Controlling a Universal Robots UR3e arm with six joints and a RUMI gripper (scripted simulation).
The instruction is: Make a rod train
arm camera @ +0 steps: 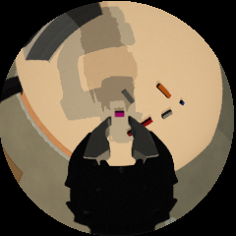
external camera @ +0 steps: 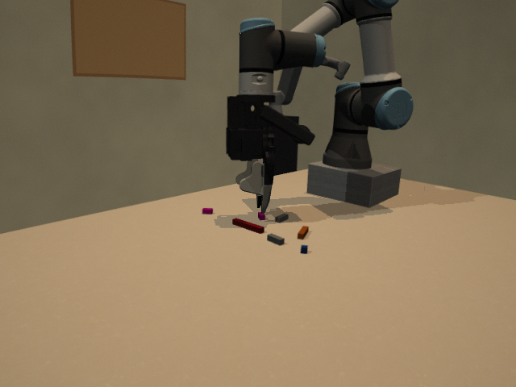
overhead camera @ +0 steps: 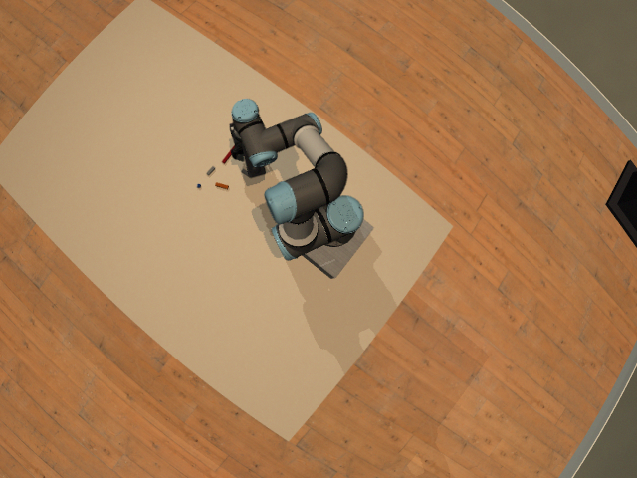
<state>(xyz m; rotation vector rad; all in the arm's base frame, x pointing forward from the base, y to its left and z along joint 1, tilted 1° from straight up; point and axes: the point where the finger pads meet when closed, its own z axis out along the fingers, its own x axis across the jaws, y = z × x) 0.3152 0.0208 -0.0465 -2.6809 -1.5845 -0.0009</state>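
While the wooden floor (overhead camera: pixel 463 128) fills the edges of the top view, the tan worktop (overhead camera: pixel 128 128) spreads as a slanted rectangle across its middle. On it, right of centre, the arm (overhead camera: pixel 309 179) stands on a grey block (external camera: pixel 354 183) and folds toward the upper left. In the exterior view a brown board (external camera: pixel 128 39) hangs on the wall at upper left.

The pincer (external camera: pixel 262 205) points straight down at centre frame, its tips just above a magenta rod (external camera: pixel 261 215). Its jaws stand partly apart with nothing between them; in the wrist view that magenta rod (arm camera: pixel 119 114) shows in the gap ahead of the tips, not clasped.

The red rod (external camera: pixel 248 225) lies flat just left of the pincer tips, running diagonally. A grey rod (external camera: pixel 281 217) lies just right of the magenta one, apart from it, and a second grey rod (external camera: pixel 275 239) lies lower, near the red rod's right end. An orange rod (external camera: pixel 302 231) sits further right, a small blue rod (external camera: pixel 304 248) below it. Another magenta rod (external camera: pixel 206 210) lies alone to the left, well apart from the rest. No rods touch end to end.
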